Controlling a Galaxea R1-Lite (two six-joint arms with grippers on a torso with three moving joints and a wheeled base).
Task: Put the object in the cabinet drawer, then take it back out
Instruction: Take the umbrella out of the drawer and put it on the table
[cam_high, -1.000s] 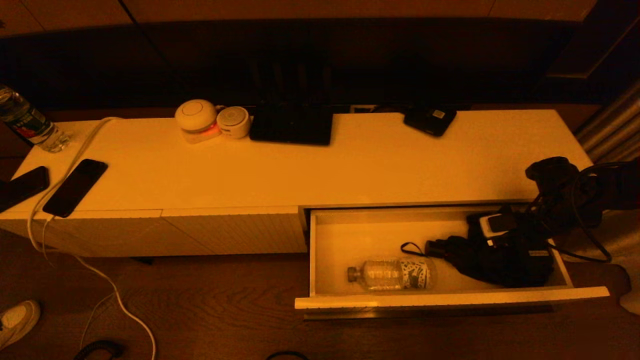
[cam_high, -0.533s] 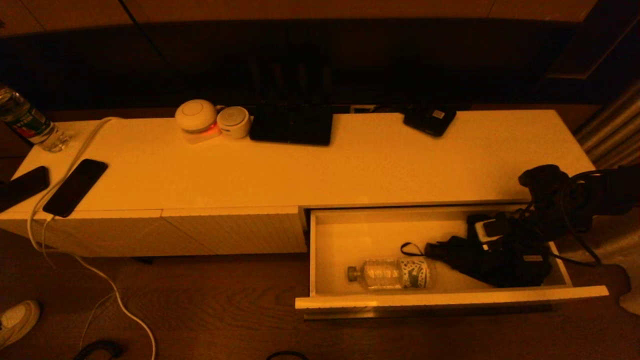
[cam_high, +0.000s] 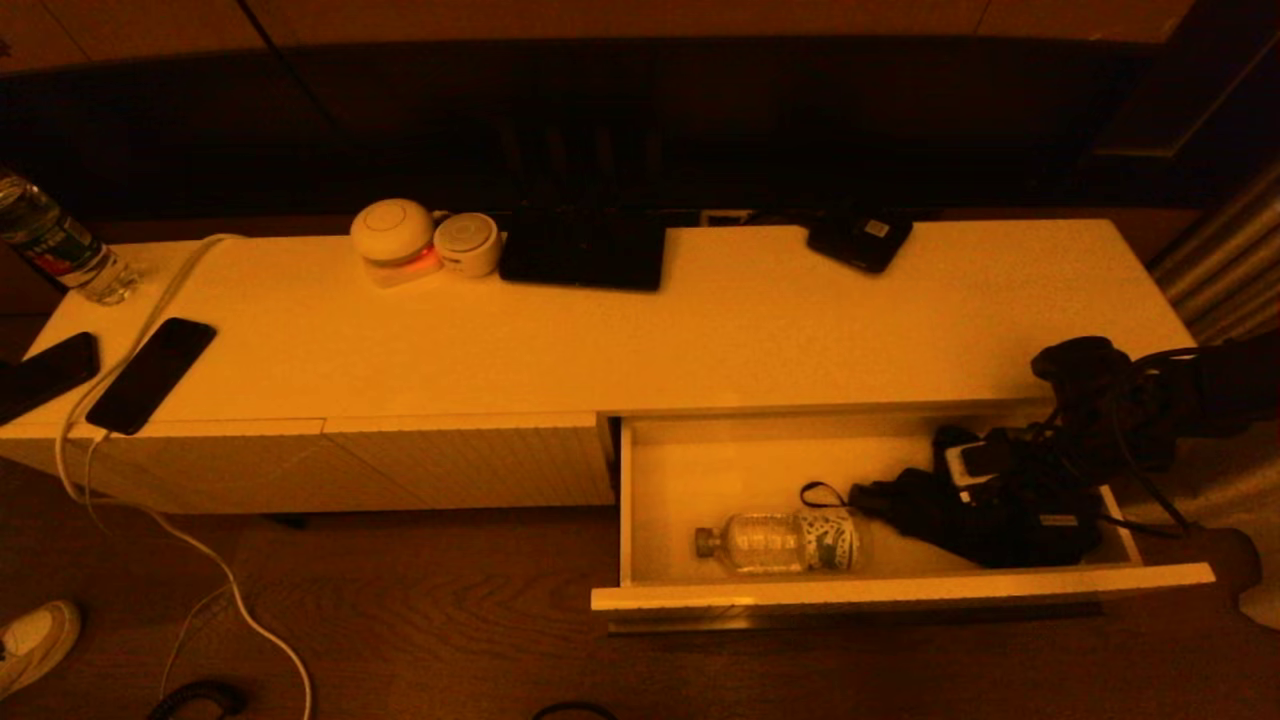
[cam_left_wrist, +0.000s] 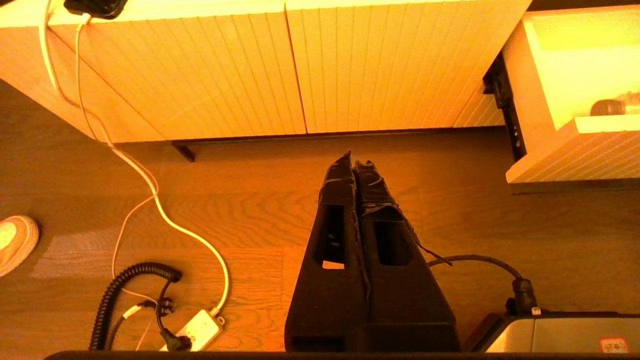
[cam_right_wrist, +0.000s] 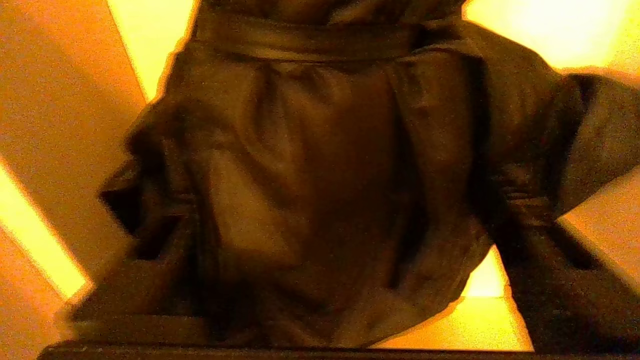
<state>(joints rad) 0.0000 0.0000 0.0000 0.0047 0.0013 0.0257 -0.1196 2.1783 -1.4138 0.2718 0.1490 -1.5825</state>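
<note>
The cabinet drawer (cam_high: 900, 590) is pulled out at the right end of the cabinet (cam_high: 700, 340). A black folded umbrella (cam_high: 960, 515) with a wrist loop lies in the drawer's right half. My right gripper (cam_high: 1025, 495) reaches down into the drawer and is shut on the umbrella. Its dark fabric (cam_right_wrist: 310, 175) fills the right wrist view between the fingers (cam_right_wrist: 545, 240). My left gripper (cam_left_wrist: 355, 160) is shut with nothing in it. It hangs over the wooden floor in front of the ribbed panels, out of the head view.
A clear water bottle (cam_high: 785, 543) lies in the drawer's front left part. Phones (cam_high: 150, 375), a cable, round white devices (cam_high: 395, 240) and dark gadgets (cam_high: 860, 238) sit on the cabinet top. A power strip with cables (cam_left_wrist: 192, 327) lies on the floor.
My right arm has sunk lower and shifted slightly left into the drawer, the umbrella moving with it. The drawer front has slid in a little.
</note>
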